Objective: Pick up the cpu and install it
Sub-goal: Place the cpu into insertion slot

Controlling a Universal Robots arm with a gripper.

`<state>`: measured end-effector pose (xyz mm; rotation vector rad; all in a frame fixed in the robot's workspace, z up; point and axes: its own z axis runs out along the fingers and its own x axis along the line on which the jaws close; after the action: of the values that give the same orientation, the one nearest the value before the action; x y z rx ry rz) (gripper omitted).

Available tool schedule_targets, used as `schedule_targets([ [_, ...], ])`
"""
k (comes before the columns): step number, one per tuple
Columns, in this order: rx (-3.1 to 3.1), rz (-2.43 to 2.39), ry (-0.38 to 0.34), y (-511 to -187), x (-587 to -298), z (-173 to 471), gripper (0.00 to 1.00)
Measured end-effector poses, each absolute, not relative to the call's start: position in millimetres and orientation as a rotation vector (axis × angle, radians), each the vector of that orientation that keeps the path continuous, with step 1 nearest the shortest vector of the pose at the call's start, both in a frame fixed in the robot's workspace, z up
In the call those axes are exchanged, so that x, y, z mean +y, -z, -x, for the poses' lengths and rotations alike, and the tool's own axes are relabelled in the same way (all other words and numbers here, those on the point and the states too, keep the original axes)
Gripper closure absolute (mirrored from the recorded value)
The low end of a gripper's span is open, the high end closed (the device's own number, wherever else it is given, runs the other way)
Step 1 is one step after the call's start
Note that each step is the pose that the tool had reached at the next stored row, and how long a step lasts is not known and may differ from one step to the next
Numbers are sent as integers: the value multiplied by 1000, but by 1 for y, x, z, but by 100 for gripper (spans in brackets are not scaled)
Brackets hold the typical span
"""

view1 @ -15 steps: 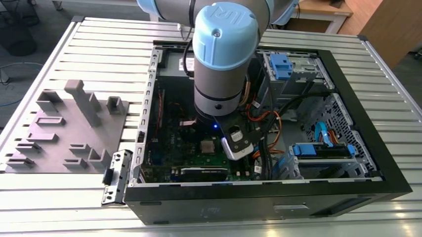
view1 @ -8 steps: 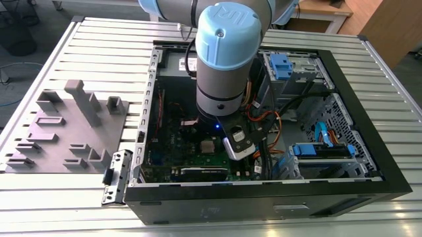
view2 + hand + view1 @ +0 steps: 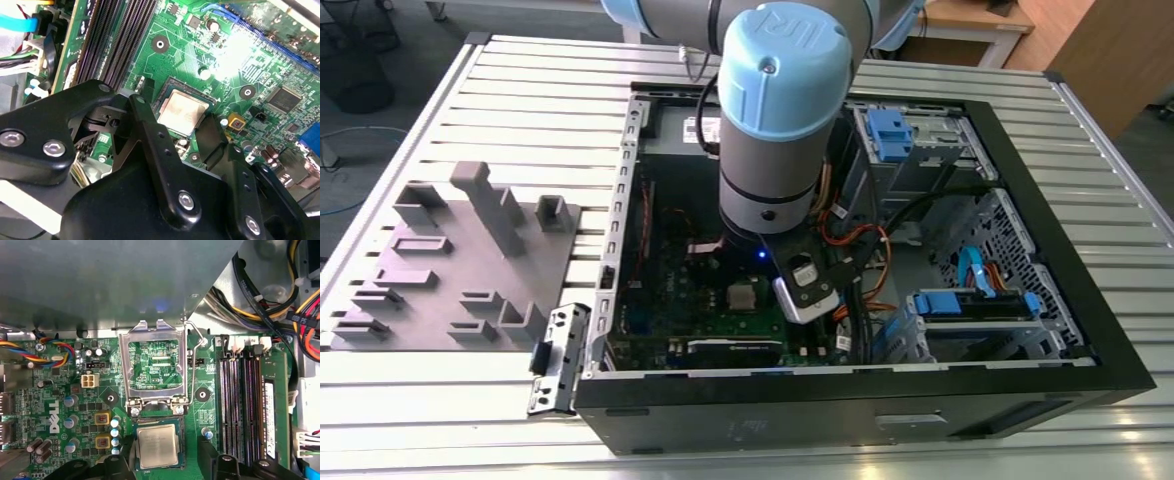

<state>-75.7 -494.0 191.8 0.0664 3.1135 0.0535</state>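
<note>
Fig.: arm in the open case, cpu at the socket. The slatted bench (image 3: 480, 90) carries the PC case (image 3: 854, 405), which lies flat w/ its side panel off so that you reach the board from above. The case takes up the bench from its middle to the edge at the exterior view's right, and a grey fixture block (image 3: 440, 260) sits toward the opposite edge. The arm (image 3: 781, 120) hangs into the case, wrist down over the motherboard (image 3: 65, 385). On the board the socket's retention frame (image 3: 152, 365) stands flipped open, presumably so the socket is free to take the chip. The cpu (image 3: 156, 444) lies flat, metal top up, in the socket recess just beside the frame's hinge edge, approx. mid-board, w/ the memory slots (image 3: 237, 400) along one side. The gripper (image 3: 175, 117) sits directly over it, jaws spread, w/ one of the fingers (image 3: 142, 112) on each side of the chip. In the first wrist view a gap shows betw. chip and finger, so judge the hand as open: it straddles the cpu and does not clamp it.
</note>
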Motion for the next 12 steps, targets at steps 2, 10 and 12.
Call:
schedule_targets([
  [2,3114,-67,-58,-193,-494,76,39],
  [10,3114,-67,-59,-192,-495,76,39],
  [12,3114,-68,-67,-193,-495,76,39],
])
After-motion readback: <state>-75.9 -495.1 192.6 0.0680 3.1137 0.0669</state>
